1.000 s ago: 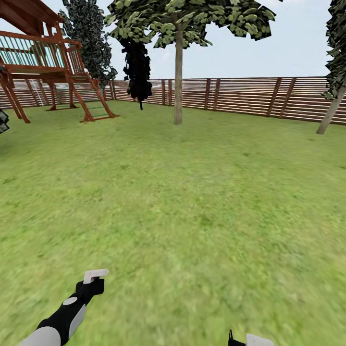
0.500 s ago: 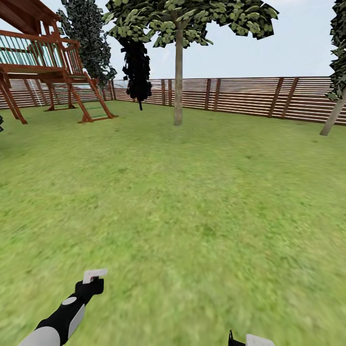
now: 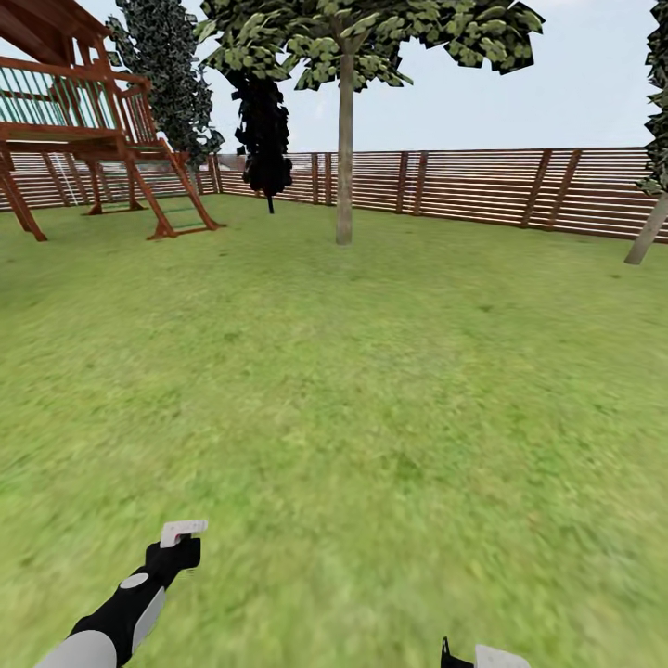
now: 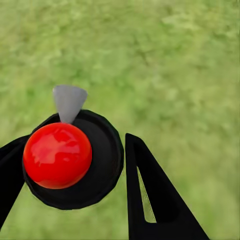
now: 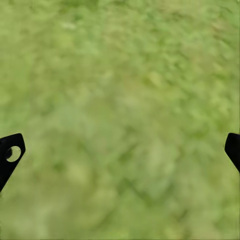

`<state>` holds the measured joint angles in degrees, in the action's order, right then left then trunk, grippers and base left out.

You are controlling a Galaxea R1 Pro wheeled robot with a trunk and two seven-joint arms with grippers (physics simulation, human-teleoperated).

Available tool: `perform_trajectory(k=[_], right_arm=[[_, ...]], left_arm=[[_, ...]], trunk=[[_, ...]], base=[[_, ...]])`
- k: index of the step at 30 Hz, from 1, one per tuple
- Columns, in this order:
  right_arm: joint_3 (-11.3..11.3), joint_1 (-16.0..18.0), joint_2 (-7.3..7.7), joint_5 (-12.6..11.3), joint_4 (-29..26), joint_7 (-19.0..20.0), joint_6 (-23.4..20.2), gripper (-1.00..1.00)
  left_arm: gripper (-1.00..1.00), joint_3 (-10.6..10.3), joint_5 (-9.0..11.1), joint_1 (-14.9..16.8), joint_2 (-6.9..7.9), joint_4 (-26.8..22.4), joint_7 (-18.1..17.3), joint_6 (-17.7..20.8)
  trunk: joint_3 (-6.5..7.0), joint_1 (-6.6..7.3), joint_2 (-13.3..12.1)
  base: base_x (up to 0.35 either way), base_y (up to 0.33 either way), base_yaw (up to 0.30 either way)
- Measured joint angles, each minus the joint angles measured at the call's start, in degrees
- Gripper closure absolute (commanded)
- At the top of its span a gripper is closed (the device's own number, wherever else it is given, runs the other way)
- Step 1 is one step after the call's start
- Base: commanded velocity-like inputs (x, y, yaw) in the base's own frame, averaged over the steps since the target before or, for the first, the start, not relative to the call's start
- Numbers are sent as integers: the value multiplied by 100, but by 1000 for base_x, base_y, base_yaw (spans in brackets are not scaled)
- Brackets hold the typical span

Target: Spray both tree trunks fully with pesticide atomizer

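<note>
At the upper left of the head view stands a wooden play tower [image 3: 83, 121], and the brown slat fence [image 3: 464, 190] runs behind it across the frame. Low at the lower left, the left pincer [image 3: 176, 543] reaches out over the grass [image 3: 371, 399]. The left wrist view shows what it carries: the pesticide atomizer [image 4: 72, 160], seen from above as a dark round body with a red top and a pale nozzle. One black finger [image 4: 150, 195] presses its side and the other lies against the far side, so this pincer is pinching the bottle, which is already off the floor.

The relation that matters now is bottle to trunk. A straight grey-brown tree trunk [image 3: 344, 148] rises in the upper middle of the head view, ahead and a little to the right of the left pincer, and well apart from it across open lawn. The trunk's long axis is upright, so the spray should have to travel up and down it. In my judgement the base must close most of that gap first — the nozzle is far out of reach.

At the lower right edge a sliver of the right pincer [image 3: 482, 657] shows. In the right wrist view its two tips sit at opposite edges of the frame, spread wide, with nothing between them. Another leaning trunk [image 3: 647, 232] stands at the far right edge.
</note>
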<state>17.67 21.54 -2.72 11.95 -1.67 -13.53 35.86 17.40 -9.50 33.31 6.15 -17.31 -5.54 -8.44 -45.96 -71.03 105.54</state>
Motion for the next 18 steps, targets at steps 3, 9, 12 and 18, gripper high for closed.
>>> perform_trajectory(k=[3, 9, 12, 18], right_arm=[[0, 0, 0, 0, 0, 0, 0, -100], [0, 1, 0, 0, 0, 1, 0, -100], [0, 0, 0, 4, 0, 1, 0, -100], [0, 1, 0, 1, 0, 0, 0, -100]], left_arm=[[100, 0, 0, 0, 0, -2, 0, -3], [100, 0, 0, 0, 0, 6, 7, 0], [100, -4, 0, 0, 0, 11, 4, 0], [100, 1, 0, 0, 11, 2, 0, 0]], trunk=[[0, 0, 0], [0, 0, 0], [0, 0, 0], [0, 0, 0]], base=[[340, 0, 0], [340, 0, 0], [340, 0, 0], [340, 0, 0]])
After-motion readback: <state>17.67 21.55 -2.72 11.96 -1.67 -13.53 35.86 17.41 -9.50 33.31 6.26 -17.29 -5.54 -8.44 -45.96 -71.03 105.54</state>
